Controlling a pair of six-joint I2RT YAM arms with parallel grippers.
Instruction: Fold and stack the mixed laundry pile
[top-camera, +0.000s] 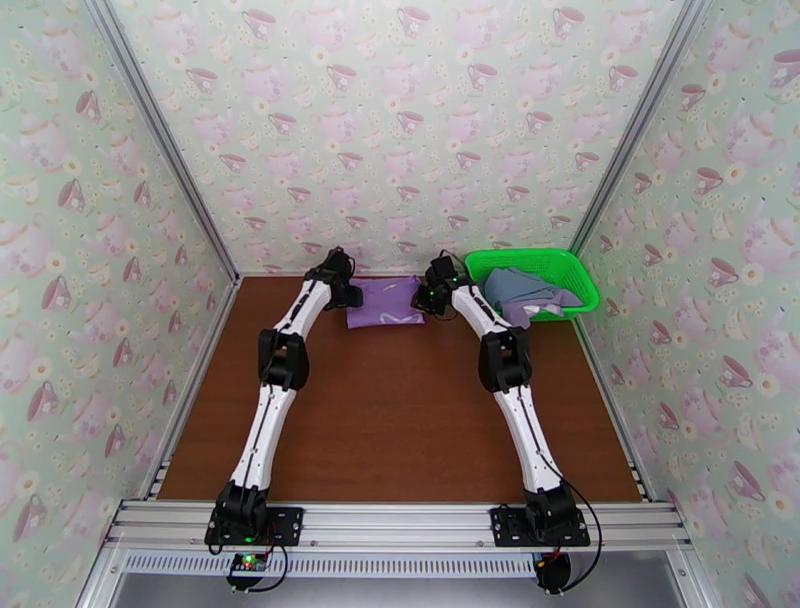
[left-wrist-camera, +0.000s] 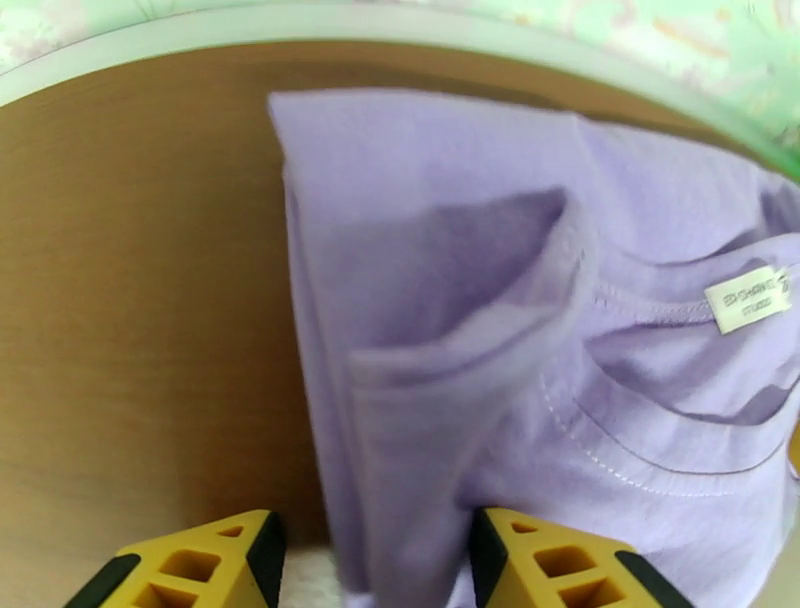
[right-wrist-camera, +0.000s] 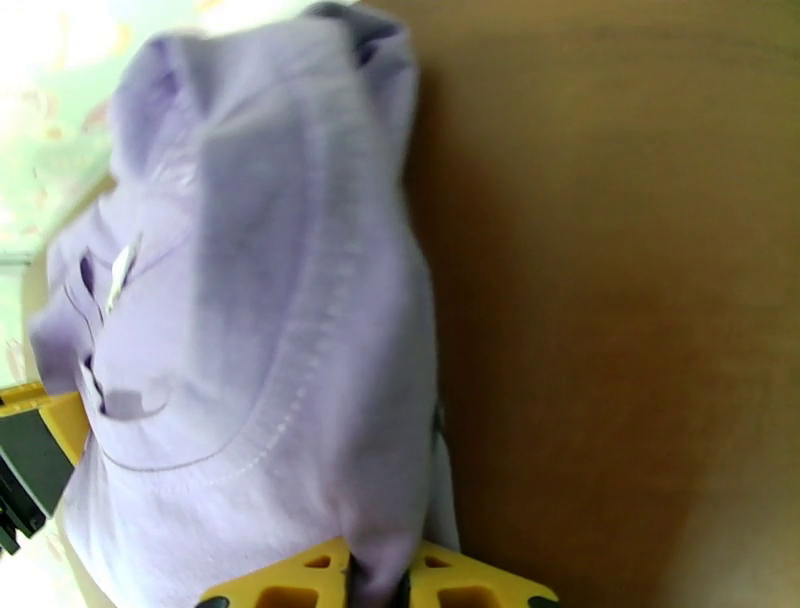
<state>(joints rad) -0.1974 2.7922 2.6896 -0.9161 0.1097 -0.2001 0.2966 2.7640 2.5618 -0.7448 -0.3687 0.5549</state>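
Observation:
The purple shirt (top-camera: 385, 302) lies folded on the brown table at the back, between my two grippers. My left gripper (top-camera: 350, 293) is at its left edge. In the left wrist view a thick fold of the shirt (left-wrist-camera: 520, 300) fills the space between the yellow fingers (left-wrist-camera: 215, 560) of the left gripper (left-wrist-camera: 375, 550). My right gripper (top-camera: 427, 297) is at the shirt's right edge. Seen from the right wrist, the right gripper (right-wrist-camera: 380, 578) is pinched tight on a hem of the shirt (right-wrist-camera: 270, 330). A blue-grey garment (top-camera: 520, 284) and a pale lavender-grey one (top-camera: 535, 313) lie in the basket.
A green mesh basket (top-camera: 578, 268) stands at the back right corner, close to my right arm. Patterned walls enclose the table on three sides, and the back wall is just behind the shirt. Bare brown tabletop (top-camera: 400, 420) stretches toward the arm bases.

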